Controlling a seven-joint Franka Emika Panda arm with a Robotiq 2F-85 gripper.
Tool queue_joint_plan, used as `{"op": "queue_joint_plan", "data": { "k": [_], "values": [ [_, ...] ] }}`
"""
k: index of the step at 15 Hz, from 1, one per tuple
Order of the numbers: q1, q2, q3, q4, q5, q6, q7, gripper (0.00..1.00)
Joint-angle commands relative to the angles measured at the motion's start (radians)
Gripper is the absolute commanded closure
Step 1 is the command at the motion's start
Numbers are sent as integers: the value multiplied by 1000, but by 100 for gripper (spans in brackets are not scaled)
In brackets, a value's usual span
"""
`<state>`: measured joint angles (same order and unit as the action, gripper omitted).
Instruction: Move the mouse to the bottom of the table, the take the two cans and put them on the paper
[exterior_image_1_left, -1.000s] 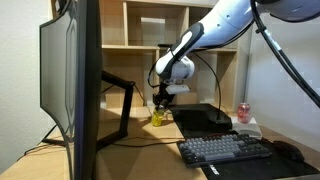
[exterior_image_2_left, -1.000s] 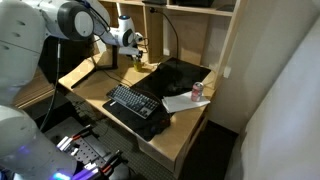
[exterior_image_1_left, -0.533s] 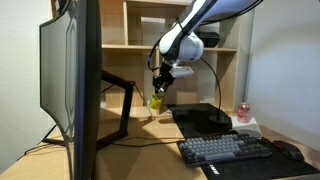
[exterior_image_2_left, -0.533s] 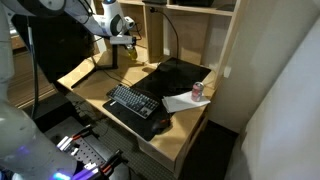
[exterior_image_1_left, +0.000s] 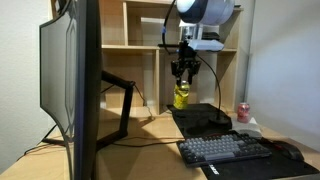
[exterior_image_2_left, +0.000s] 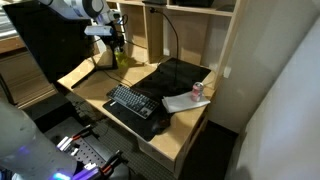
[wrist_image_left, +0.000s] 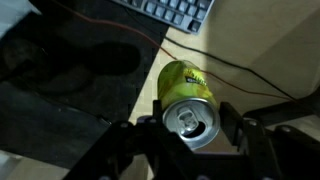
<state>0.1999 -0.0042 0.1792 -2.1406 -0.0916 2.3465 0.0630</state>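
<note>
Gripper (exterior_image_1_left: 182, 84) pinching the yellow-green can (exterior_image_1_left: 181, 98), upright and clear of the table (exterior_image_2_left: 190, 128); the paper (exterior_image_2_left: 178, 103), by the red can (exterior_image_2_left: 198, 90), lies well apart across the mat (exterior_image_2_left: 180, 75).

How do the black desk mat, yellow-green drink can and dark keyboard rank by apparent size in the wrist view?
1. black desk mat
2. yellow-green drink can, enlarged by nearness to the camera
3. dark keyboard, only a corner showing
</note>
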Motion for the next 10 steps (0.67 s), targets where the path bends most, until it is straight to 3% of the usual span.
{"op": "queue_joint_plan", "data": {
  "k": [1, 4, 9, 10],
  "values": [
    [-24, -244, -19, -182, 82, -128, 63, 66],
    [-58, -408, -80, -308, 184, -169, 87, 66],
    [-176, -578, -257, -491, 259, -74, 15, 66],
    [-158, -509, -190, -403, 222, -142, 62, 66]
  ]
}}
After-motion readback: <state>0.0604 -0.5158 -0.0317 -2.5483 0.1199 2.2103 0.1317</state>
